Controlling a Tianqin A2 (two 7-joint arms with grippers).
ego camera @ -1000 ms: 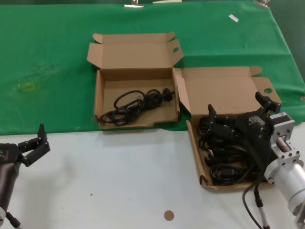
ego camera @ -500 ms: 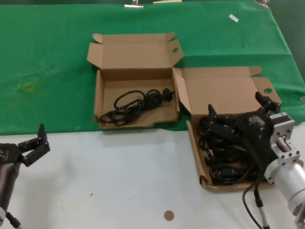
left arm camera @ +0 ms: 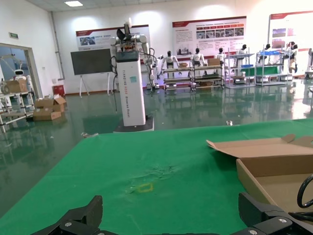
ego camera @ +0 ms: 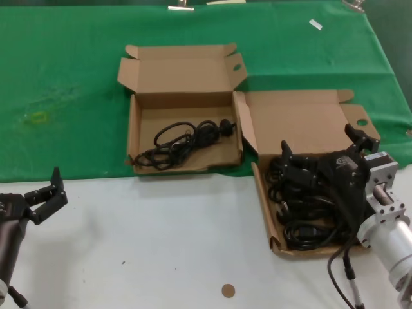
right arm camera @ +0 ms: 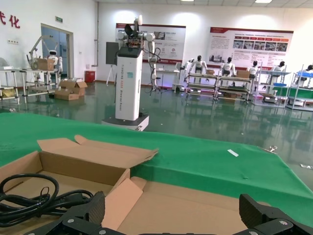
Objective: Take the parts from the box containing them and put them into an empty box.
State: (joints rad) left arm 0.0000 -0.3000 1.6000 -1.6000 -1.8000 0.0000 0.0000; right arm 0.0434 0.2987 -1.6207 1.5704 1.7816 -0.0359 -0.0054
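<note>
The box containing the parts (ego camera: pixel 263 205) lies at the right with its lid (ego camera: pixel 302 119) open, holding several black coiled power cords (ego camera: pixel 302 215). My right gripper (ego camera: pixel 320 143) hovers open over the back of that pile with nothing between its fingers; its wrist view shows the gripper (right arm camera: pixel 173 215) over the lid (right arm camera: pixel 195 208). The other box (ego camera: pixel 187 168), with the wavy front wall, sits left of it and holds one cord (ego camera: pixel 183 140), also seen as a cord (right arm camera: pixel 34 200). My left gripper (ego camera: pixel 44 190) is parked open at the table's left front, the gripper (left arm camera: pixel 171 218) facing green cloth.
Both boxes rest where the green cloth (ego camera: pixel 64 96) meets the white tabletop (ego camera: pixel 161 244). A small brown disc (ego camera: pixel 227 290) lies on the white surface near the front. A white tag (ego camera: pixel 315 24) lies on the cloth at the back right.
</note>
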